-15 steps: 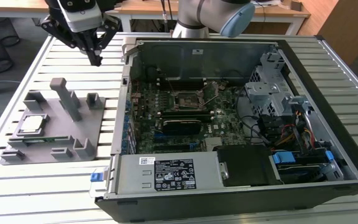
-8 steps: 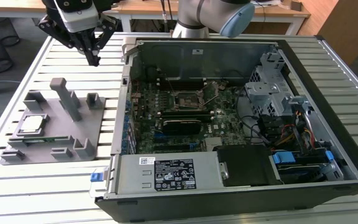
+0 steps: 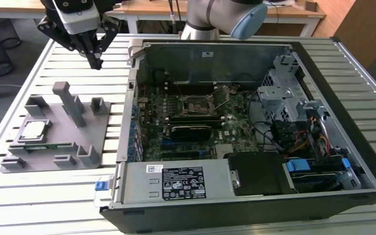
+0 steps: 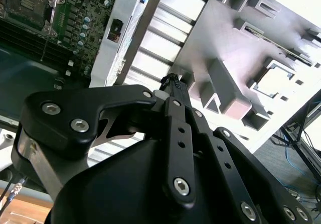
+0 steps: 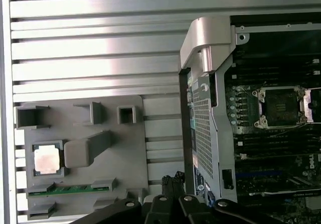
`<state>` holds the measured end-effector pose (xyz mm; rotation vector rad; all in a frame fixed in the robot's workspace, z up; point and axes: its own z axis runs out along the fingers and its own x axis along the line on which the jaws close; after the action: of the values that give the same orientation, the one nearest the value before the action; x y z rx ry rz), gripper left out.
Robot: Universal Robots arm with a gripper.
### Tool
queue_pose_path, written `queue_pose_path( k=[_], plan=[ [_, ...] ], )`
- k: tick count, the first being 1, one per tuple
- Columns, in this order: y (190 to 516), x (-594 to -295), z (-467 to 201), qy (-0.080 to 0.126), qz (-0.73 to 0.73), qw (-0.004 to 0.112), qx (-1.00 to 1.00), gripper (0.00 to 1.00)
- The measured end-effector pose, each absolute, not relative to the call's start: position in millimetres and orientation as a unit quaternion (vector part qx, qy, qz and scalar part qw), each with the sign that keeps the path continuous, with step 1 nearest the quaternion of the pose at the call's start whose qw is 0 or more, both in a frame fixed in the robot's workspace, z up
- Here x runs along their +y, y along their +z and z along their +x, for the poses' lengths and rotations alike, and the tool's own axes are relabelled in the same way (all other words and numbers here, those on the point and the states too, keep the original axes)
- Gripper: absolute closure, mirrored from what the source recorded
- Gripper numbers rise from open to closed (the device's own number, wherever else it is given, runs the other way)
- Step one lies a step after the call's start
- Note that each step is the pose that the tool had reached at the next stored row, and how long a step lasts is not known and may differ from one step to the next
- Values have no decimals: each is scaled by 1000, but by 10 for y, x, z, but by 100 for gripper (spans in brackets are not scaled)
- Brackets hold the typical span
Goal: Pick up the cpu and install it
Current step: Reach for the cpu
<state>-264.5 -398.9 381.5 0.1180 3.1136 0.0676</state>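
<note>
pincer (image 3: 97,63): hanging pressed together, pinching nothing, above slatted tabletop (image 3: 51,73) | cpu (image 3: 33,129): lying well apart from pincer, a gray fixture (image 3: 96,129) pocket keeping it square for pickup | motherboard socket (image 3: 198,104): sitting in opened computer case (image 3: 344,98), on pincer's other side

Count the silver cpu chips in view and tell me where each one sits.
1. The cpu lies flat in a square pocket of the grey tray, at the exterior view's left. The motherboard socket looks empty; none seems hidden.
</note>
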Motion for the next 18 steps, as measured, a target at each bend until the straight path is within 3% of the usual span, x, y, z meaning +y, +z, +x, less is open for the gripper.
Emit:
queue_pose_path(
  k=[18],
  plan=[
    [3807,-3989,-2746,22,38,13,999,89]
  ],
)
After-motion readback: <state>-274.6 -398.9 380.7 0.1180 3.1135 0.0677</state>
